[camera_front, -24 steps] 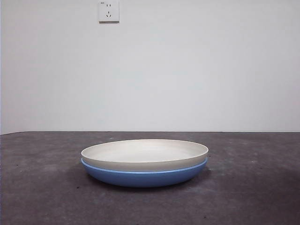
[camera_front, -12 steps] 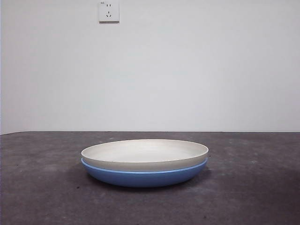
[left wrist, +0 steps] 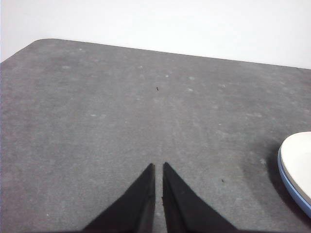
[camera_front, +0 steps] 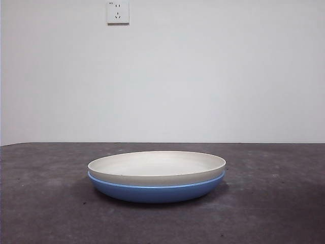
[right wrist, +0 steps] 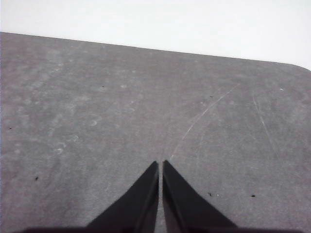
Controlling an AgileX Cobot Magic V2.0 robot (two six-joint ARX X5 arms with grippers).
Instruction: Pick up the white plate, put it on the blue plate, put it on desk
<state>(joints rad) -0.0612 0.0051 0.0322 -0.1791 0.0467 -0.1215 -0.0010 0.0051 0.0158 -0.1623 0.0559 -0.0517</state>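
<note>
Left tool (left wrist: 158, 170) hangs over bare counter (left wrist: 97, 121) with its jaws pinched together, gripping nothing. Right tool (right wrist: 160, 167) is the same, closed and empty, with no plates in its view. Off to the side of the left tool, the white plate (left wrist: 300, 162) sits nested inside the blue plate (left wrist: 291, 191), near but not touching it. For the lift, it probably makes sense for the left tool to open wide, come in low at the white rim and pinch only that rim, so the blue plate doesn't ride up.
</note>
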